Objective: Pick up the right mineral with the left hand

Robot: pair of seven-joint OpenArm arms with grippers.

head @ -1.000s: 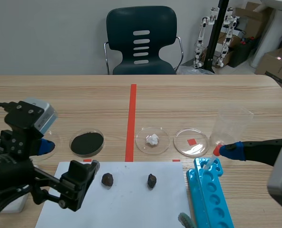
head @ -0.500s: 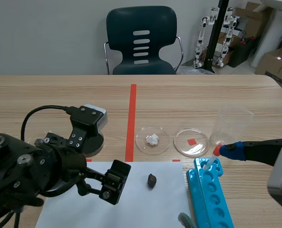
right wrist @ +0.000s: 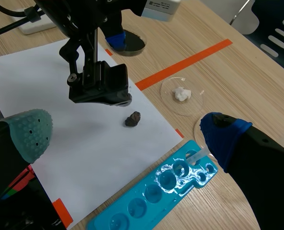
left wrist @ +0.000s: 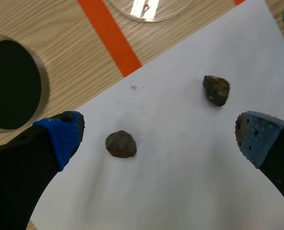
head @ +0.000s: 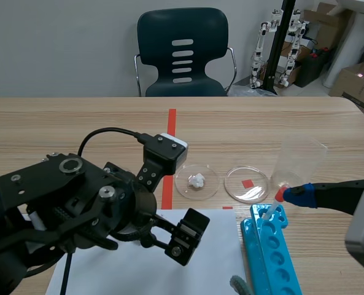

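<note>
Got the left gripper (left wrist: 158,136) spread wide over the white paper sheet (left wrist: 180,191), right mineral (left wrist: 216,90) lying on it, untouched.

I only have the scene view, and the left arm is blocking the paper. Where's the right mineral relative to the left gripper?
Observer: The left wrist view shows the left gripper open. The right mineral lies on the white paper ahead of it, toward the grey-blue pad.
Operator: Is the gripper touching that mineral?
Observer: No. In the right wrist view the mineral lies apart from the gripper, with bare paper between them.
</note>
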